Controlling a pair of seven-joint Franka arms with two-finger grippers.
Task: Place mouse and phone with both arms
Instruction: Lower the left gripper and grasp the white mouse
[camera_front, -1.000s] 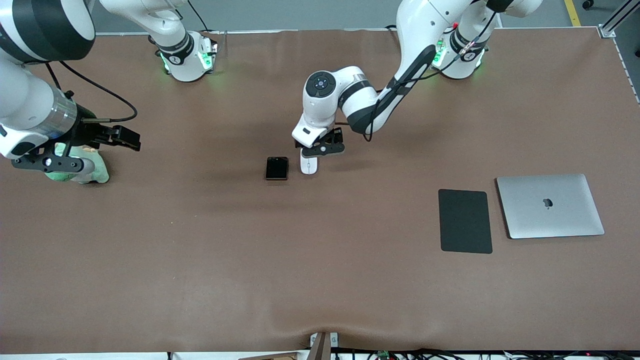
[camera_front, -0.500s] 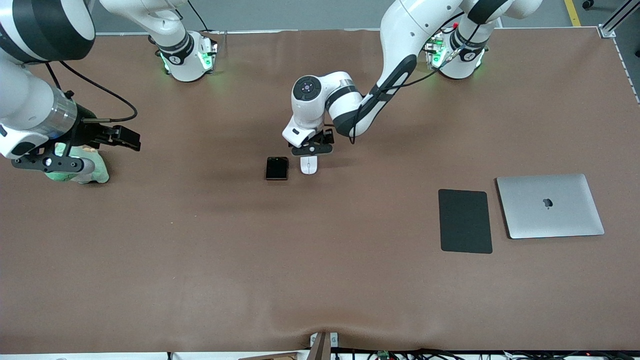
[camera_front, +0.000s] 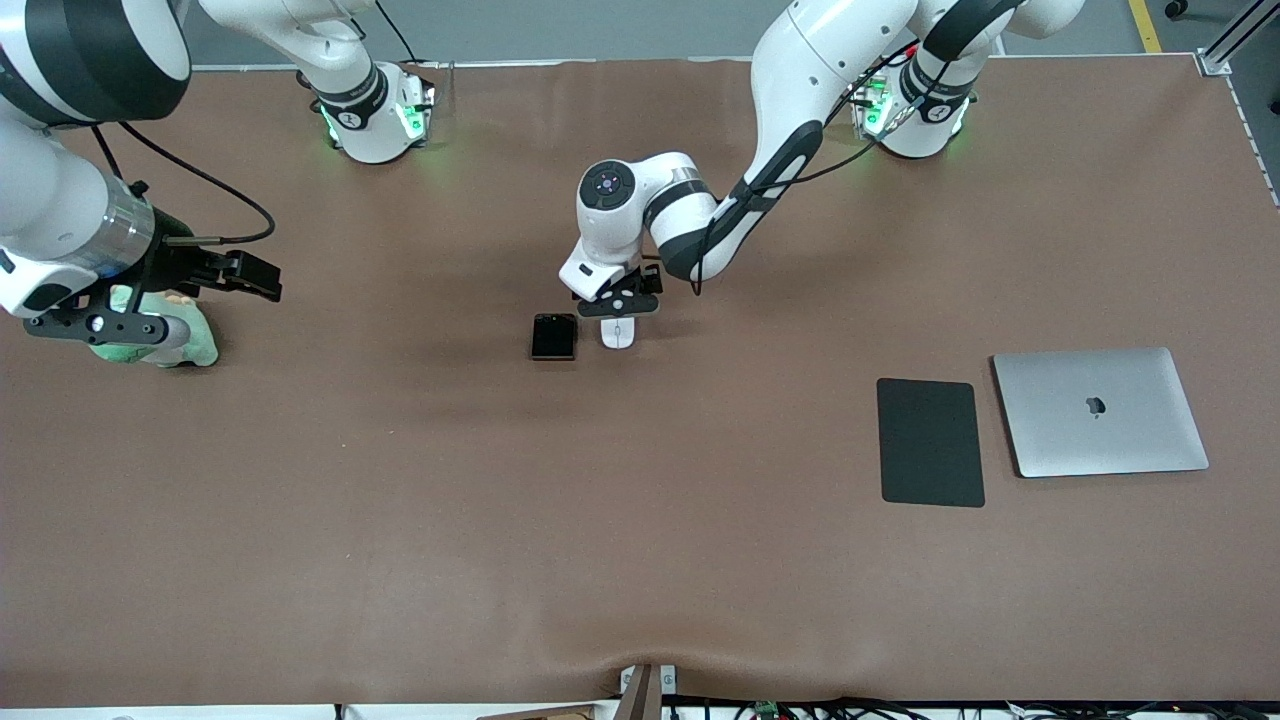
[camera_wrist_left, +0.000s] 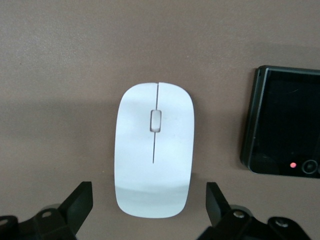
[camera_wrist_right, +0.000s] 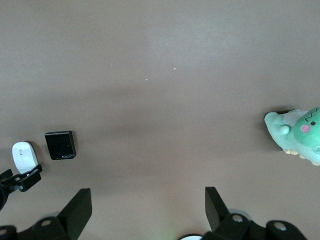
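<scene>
- The mouse (camera_wrist_left: 154, 157) is a flat white oval with a thin grey seam down its middle and a small grey scroll wheel; it lies on the brown table (camera_front: 640, 560) near the middle.
- The phone (camera_front: 553, 336), glossy black and nearly square with rounded corners, lies just beside the mouse toward the right arm's end, apart from it; a small red dot shows near one corner (camera_wrist_left: 293, 164), and that view cuts off its edge.
- The left gripper (camera_front: 617, 308) hangs over the mouse, fingers (camera_wrist_left: 80, 200) spread wide on either side without touching; it hides part of the mouse from the front.
- The right gripper (camera_wrist_right: 148, 210) waits with fingers apart high over bare table, well to one side of a green plush toy (camera_front: 160, 335), which is partly hidden.
- A black mouse pad (camera_front: 930, 442) and closed silver laptop (camera_front: 1100, 412) lie toward the left arm's end.
</scene>
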